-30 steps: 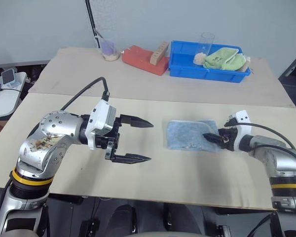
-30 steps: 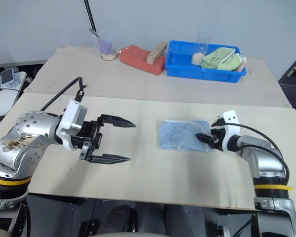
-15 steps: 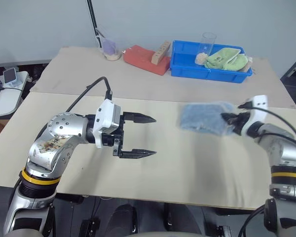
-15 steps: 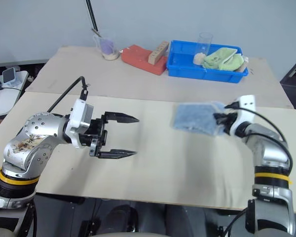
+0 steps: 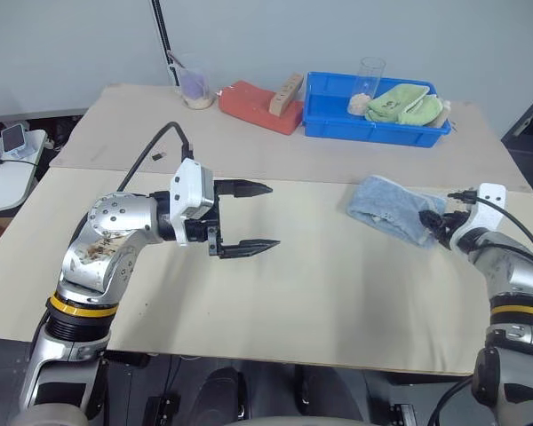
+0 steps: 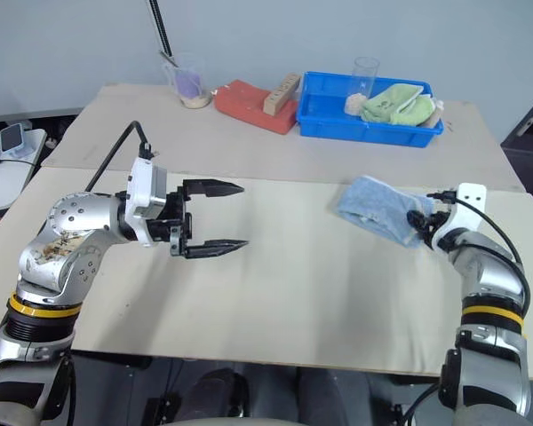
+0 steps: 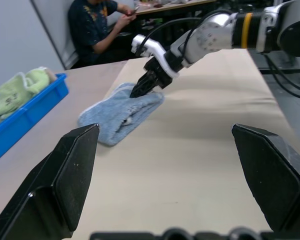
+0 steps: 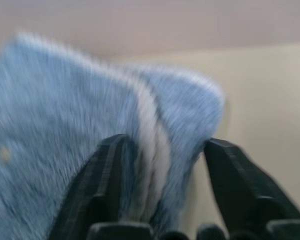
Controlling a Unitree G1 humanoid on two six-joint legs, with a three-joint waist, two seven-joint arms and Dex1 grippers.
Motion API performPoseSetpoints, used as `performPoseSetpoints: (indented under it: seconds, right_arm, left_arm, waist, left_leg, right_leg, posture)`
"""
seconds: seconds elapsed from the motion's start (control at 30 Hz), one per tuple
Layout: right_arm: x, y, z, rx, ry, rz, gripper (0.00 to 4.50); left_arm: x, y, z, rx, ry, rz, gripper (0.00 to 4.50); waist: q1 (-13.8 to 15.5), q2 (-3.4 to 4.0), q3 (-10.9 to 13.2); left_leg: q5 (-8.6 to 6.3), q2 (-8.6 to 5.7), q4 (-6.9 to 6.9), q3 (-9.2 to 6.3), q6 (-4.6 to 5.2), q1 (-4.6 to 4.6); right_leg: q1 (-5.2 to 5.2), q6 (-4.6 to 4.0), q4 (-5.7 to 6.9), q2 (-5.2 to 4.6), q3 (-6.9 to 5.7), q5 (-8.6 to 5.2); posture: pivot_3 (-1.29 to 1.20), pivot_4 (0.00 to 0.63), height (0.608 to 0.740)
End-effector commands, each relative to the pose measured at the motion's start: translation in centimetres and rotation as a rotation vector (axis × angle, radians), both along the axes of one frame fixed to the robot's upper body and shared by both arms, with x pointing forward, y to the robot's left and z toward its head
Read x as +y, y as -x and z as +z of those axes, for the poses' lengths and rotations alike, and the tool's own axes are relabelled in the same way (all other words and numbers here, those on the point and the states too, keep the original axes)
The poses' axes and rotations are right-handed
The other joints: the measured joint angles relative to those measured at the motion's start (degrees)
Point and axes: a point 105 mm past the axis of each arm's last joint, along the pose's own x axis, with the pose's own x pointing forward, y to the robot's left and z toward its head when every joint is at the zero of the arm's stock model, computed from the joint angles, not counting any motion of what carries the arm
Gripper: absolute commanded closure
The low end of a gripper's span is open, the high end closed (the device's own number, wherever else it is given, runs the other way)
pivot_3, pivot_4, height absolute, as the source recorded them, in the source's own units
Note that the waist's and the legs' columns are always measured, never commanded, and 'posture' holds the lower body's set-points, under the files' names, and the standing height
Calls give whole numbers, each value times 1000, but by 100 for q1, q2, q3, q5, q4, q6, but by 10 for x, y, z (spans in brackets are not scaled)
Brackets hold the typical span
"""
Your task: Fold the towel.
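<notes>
- The towel [image 5: 393, 208], light blue and bunched into a folded lump, lies at the right of the frame on the near surface [image 5: 320, 302], close to that board's far edge and well in from its right edge.
- The right hand [image 5: 441, 224] sits at the towel's right end; in the right wrist view its two black fingers [image 8: 104, 185] stand on either side of the towel's whitish edging [image 8: 152, 150], one finger touching the cloth and the other with a slim gap beside it. Whether the cloth is actually gripped cannot be told.
- The left hand [image 5: 249, 216] hovers left of centre above the surface, pointing toward the right of the frame, its fingers spread wide with nothing between them.
- Between the left hand's fingertips and the towel lies a broad bare stretch of surface; the whole lower half of the board, down to its front edge, is likewise bare.
- A seam runs across the frame where the near surface meets a second surface [image 5: 142, 124] behind it.
- On that far surface, at the upper right of the frame, a blue bin [image 5: 338, 124] holds a lime-green cloth [image 5: 407, 102] and a clear cup [image 5: 370, 75]; a red cloth [image 5: 253, 106] with a wooden block [image 5: 286, 93] lies just left of the bin.
- A person [image 7: 97, 22] sits beyond the table in the left wrist view.
</notes>
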Motion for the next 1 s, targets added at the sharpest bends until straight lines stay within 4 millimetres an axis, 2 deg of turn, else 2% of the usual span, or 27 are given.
performPoseSetpoints:
  seconds: [0.03, 0.07, 0.13, 0.23, 0.33, 0.43, 0.63, 0.73, 1.0]
  right_arm:
    - [-7, 8, 50, -132, 38, 48, 246]
    - [-6, 11, 60, -148, 75, 85, 24]
    - [3, 19, 72, -163, 217, 205, 24]
    - [36, 39, 80, -168, 388, 482, 24]
    - [61, 61, 77, -135, 501, 725, 24]
    - [63, 78, 62, -17, 602, 863, 24]
    - [61, 86, 56, 27, 604, 904, 24]
    - [58, 86, 55, 35, 606, 903, 24]
    - [56, 84, 54, 39, 608, 906, 24]
  left_arm:
    - [27, -15, 13, -82, 11, 223, 0]
    - [36, -18, 11, -74, 8, 280, 0]
    - [53, -15, 6, -49, -16, 357, 0]
    - [80, -1, -14, 60, -105, 449, 0]
    - [110, 18, -34, 102, -226, 554, 0]
    - [129, 31, -42, 129, -275, 607, 0]
    - [142, 40, -42, 133, -259, 682, 0]
    - [148, 39, -43, 137, -264, 702, 0]
    - [148, 36, -41, 132, -242, 701, 0]
  waist:
    - [0, 3, 2]
    - [0, 4, 2]
    - [0, 7, 2]
    - [-23, 6, 2]
    - [-56, 5, 3]
    - [-1, 4, 5]
    - [138, 1, 7]
    - [134, 1, 7]
    - [130, 0, 7]
  left_leg:
    - [0, 0, 0, 0, 0, 0]
    - [0, 0, -2, 0, 0, 0]
    - [0, 1, -9, 1, 0, 0]
    - [0, 3, -32, 3, 0, 7]
    - [0, 12, -57, 16, 0, 27]
    - [3, 15, -63, 25, -5, 36]
    - [6, 15, -50, 33, -11, 41]
    - [6, 15, -56, 35, -11, 40]
    - [7, 16, -57, 38, -12, 41]
  right_leg:
    - [-1, 0, 0, 0, 1, 0]
    - [-2, 0, 0, -1, 2, 0]
    - [-6, 0, 0, -1, 3, 0]
    - [-8, 1, -7, -2, 3, -1]
    - [-8, 0, -8, -2, 7, -1]
    - [-8, -6, -8, -4, 6, -7]
    - [-1, 21, -9, -10, 3, -29]
    - [-6, -19, -8, -9, 2, -9]
    - [-7, -21, -7, -6, 2, -9]
  posture:
    - [0, 150, 689]
    - [0, 150, 689]
    - [0, 150, 689]
    - [0, 150, 689]
    - [0, 150, 689]
    - [0, 150, 689]
    - [0, 150, 689]
    - [0, 150, 689]
    - [0, 150, 689]
